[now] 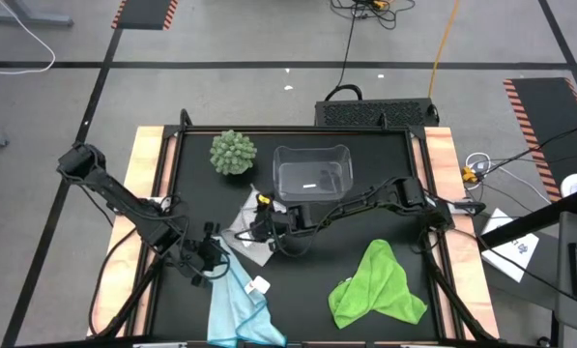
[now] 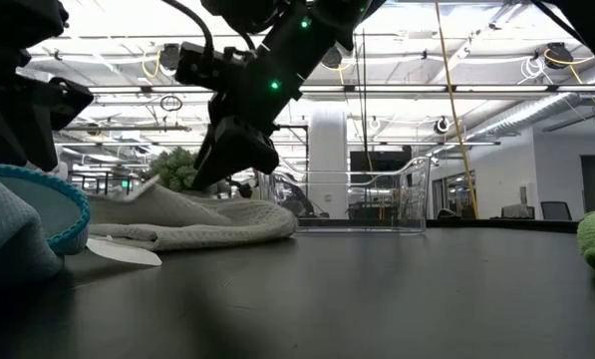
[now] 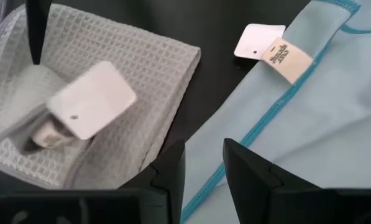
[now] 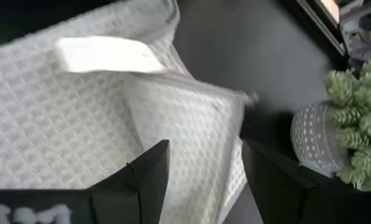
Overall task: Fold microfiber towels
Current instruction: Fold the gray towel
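Near the bench's middle lies the white towel [image 1: 249, 235], limp and light; right pincer [image 1: 266, 225] hangs over it, fingers spread, gripping nothing; best pinched at a corner edge; left pincer [image 1: 214, 257], parted, hovers at the blue towel [image 1: 238, 304].

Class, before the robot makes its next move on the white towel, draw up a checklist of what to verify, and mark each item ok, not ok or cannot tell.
1. Right claw over the white towel: ok.
2. Right claw open, towel fold between its fingers in the wrist view: ok; actual grip: cannot tell.
3. Left claw clear of the white towel, over the light blue towel: ok.
4. White towel folded flat: not ok, a layer is lifted.
5. Lime green towel out of the way: ok.
6. Plastic bin and ball plant clear of the towel: ok.
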Available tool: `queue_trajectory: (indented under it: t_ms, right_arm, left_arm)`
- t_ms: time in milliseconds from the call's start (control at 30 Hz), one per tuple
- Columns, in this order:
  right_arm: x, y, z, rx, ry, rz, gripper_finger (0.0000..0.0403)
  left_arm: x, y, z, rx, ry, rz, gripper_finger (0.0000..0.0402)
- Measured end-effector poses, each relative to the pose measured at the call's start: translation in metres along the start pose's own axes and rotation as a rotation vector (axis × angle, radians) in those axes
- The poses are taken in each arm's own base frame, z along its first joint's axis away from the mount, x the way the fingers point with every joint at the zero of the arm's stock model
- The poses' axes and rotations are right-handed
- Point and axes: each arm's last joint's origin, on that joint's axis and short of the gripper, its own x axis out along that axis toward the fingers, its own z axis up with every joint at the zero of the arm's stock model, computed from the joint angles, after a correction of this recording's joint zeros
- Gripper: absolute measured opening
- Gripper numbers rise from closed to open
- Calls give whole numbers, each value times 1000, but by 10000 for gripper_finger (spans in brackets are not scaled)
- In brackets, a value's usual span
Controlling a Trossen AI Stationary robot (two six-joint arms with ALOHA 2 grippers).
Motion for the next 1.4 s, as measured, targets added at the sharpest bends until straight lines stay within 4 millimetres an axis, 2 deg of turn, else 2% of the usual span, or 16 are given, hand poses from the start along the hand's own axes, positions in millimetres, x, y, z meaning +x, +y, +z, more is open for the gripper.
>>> queue_trajectory:
  t_ms: [167, 433, 600, 767, 967, 1067, 1167, 1400]
  right_arm:
    - [-1, 0, 4, -32, -31, -13, 192]
    - [5, -15, 5, 45, -131, -1, 192]
    - [15, -26, -12, 104, -91, -3, 192]
    - [25, -26, -30, 164, -70, 95, 192]
    - [25, -24, -31, 143, -52, 47, 192]
    - [14, -24, -27, 114, -45, 60, 192]
    - [-3, -20, -14, 96, -90, 62, 192]
    - [-34, 15, 6, 36, -138, 191, 192]
  left_arm:
    - [3, 1, -5, -5, -1, 0, 113]
    - [3, 1, -5, -23, -1, 0, 113]
    - [3, 0, -3, -15, -23, -4, 113]
    - [3, 2, 0, -12, -71, 55, 113]
    - [4, 6, 1, -34, -73, 88, 113]
    - [5, 8, 2, -41, -75, 94, 113]
    - [6, 12, 4, -55, -79, 113, 113]
    - [7, 17, 3, -92, -58, 140, 113]
